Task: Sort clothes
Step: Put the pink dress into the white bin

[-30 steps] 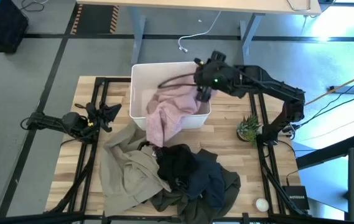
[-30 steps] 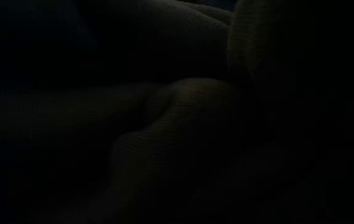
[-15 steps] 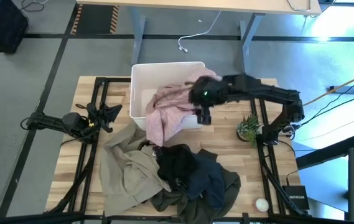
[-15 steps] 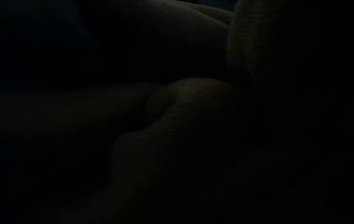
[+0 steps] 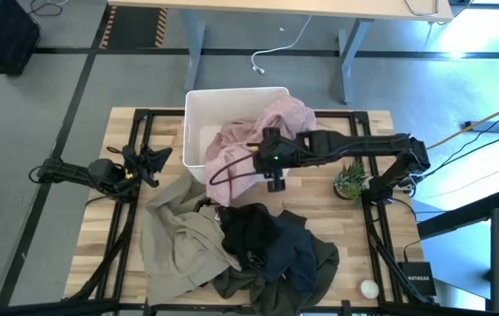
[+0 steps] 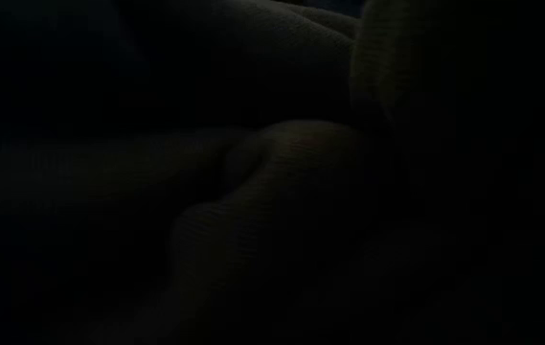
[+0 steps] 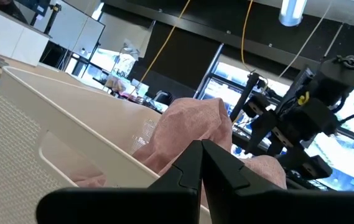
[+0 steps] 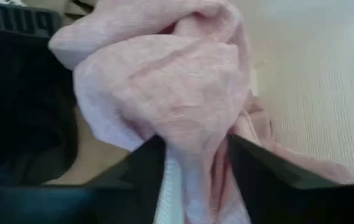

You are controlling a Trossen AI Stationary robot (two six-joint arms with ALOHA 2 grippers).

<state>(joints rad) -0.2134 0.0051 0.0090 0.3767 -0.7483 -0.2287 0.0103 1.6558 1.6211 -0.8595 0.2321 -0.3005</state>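
Half of the pale pink garment (image 5: 231, 158) drapes over the white bin (image 5: 198, 105) rim at frame centre, so the right gripper (image 8: 192, 163), fingers closing around a pink fold, could lift the hanging part in.

A white rectangular plastic bin (image 5: 198, 114) is seen at twelve o'clock; a small green potted plant (image 5: 350, 181) at three; possibly a white ball (image 5: 369, 287) at five.

both arms are matte black with boxy jointed links, the right arm (image 5: 354, 145) showing a small green light near its wrist and a looping black cable, the left arm (image 5: 100, 173) carrying yellow touches beside its tapering fingers.
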